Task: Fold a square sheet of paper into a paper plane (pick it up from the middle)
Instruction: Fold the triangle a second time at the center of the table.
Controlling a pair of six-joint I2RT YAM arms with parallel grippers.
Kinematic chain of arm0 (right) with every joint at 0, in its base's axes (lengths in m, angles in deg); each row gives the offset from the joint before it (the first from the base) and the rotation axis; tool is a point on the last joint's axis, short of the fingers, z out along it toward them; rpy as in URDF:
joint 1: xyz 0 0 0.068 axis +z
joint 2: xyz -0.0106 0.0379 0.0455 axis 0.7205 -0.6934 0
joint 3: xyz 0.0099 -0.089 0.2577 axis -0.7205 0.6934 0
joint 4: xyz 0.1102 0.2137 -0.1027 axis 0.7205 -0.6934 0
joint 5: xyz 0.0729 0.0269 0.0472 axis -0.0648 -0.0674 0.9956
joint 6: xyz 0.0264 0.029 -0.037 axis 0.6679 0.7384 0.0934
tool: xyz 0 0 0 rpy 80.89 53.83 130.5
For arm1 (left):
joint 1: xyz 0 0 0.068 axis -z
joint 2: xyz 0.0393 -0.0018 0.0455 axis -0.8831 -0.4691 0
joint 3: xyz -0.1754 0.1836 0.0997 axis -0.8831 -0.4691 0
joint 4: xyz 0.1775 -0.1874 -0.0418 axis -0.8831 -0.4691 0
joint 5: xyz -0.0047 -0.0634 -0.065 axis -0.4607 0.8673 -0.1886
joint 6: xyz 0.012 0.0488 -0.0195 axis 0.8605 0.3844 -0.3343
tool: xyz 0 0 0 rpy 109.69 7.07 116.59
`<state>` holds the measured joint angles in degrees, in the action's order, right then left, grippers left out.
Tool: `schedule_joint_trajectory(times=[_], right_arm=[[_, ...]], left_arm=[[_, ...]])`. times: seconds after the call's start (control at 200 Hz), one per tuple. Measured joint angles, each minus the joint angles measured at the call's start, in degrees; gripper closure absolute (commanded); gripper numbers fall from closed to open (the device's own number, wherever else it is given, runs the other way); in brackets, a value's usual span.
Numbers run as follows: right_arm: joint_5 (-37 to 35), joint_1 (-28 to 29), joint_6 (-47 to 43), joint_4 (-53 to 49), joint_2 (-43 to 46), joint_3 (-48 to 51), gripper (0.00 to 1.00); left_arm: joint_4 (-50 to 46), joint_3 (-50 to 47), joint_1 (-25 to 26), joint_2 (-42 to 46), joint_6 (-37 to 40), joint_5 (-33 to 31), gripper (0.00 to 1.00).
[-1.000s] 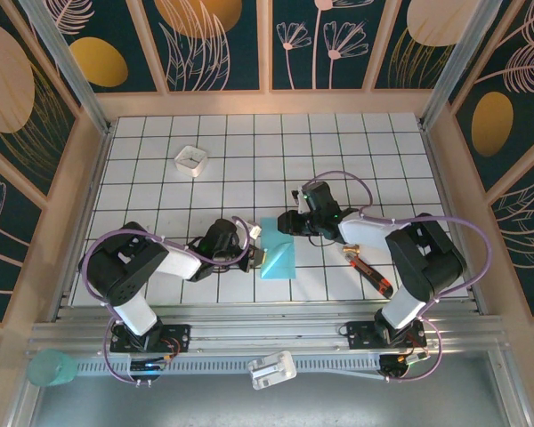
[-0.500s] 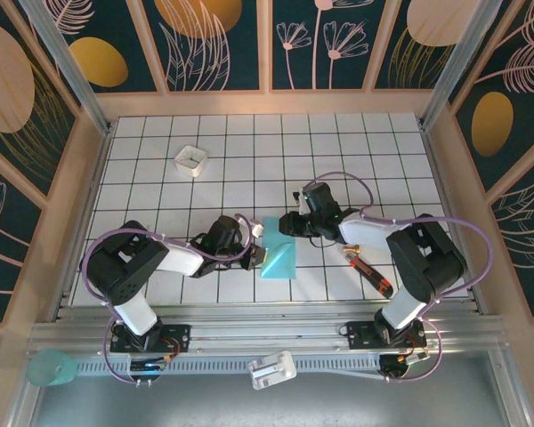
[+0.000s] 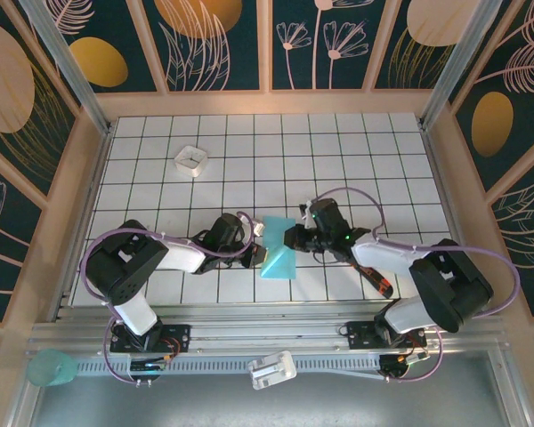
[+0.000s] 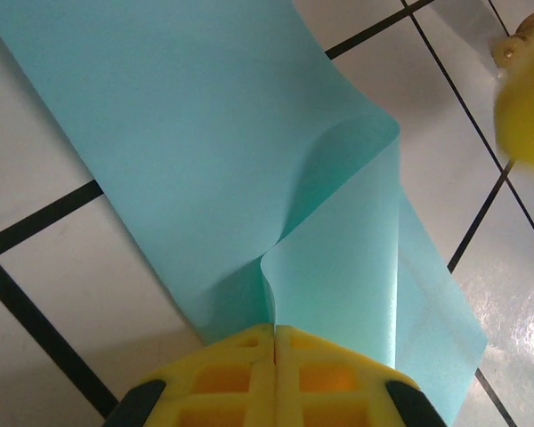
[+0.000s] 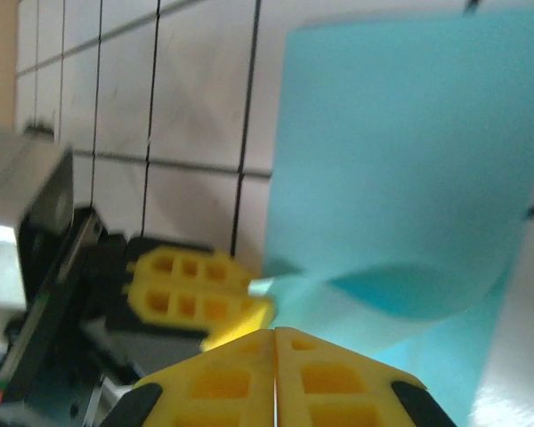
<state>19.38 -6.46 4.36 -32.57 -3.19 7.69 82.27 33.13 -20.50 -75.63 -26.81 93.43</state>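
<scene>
The turquoise sheet of paper (image 3: 278,253) lies partly folded on the bench (image 3: 338,142), one flap lifted and curling over the flat layer beneath it. At the sheet's left edge the left gripper (image 4: 274,336) has its jaws clenched on that raised flap, and the paper runs straight into the seam between them. At the sheet's far right edge the right gripper (image 5: 274,338) has its jaws pressed together too, held above the paper.

We judge the step in hand to be bringing the flap over and setting a crease. To do it well, we would use the left pinch as an anchor and carry the flap in a low arc so the curl flattens rather than buckles. We would line up its edge with the layer below before pressing. Pulling from both sides at once could tear or skew the sheet.

Well beyond the sheet, far and left, stands a small white tray (image 3: 182,157). To the sheet's right lies a red-and-black pen-like tool (image 3: 380,283) — neither looks in the way.
</scene>
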Motion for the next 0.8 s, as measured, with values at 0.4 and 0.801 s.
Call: schedule_joint_trajectory(times=[0.4, 0.801], right_arm=[[0.8, 10.0, 14.1, 13.4, -4.4, 4.2, 1.0], [-0.1, 12.2, 18.1, 18.6, -9.4, 5.0, 1.0]], left_arm=[[-2.7, 1.4, 0.0, -0.2, 0.0, 0.0, 1.0], [-2.7, 1.4, 0.0, -0.3, -0.1, 0.0, 1.0]])
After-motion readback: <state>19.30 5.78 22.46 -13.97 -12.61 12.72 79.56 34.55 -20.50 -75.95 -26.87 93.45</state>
